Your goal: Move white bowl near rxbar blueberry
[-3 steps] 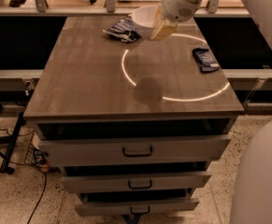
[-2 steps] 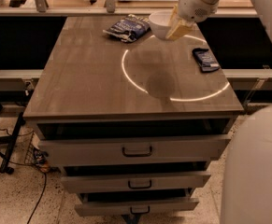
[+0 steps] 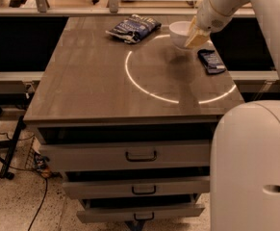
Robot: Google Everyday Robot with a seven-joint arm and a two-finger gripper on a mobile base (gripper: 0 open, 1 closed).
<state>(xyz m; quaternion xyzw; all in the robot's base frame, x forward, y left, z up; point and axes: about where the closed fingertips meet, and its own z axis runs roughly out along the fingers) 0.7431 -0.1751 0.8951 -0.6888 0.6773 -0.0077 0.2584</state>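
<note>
The white bowl (image 3: 180, 32) is at the far right of the table top, just left of and behind the rxbar blueberry (image 3: 211, 61), a small dark blue wrapper lying flat near the right edge. My gripper (image 3: 196, 35) comes down from the upper right and is shut on the bowl's right rim, with its tan fingers (image 3: 194, 37) over the rim. I cannot tell whether the bowl touches the table or hangs just above it.
A larger blue-and-white snack bag (image 3: 133, 28) lies at the far middle of the wooden table (image 3: 101, 85). A bright ring of light marks the table top. Drawers stand partly open below the front edge. Part of my white arm (image 3: 255, 167) fills the lower right.
My gripper has carried the white bowl to the right and a little nearer, away from the snack bag and toward the rxbar blueberry.
</note>
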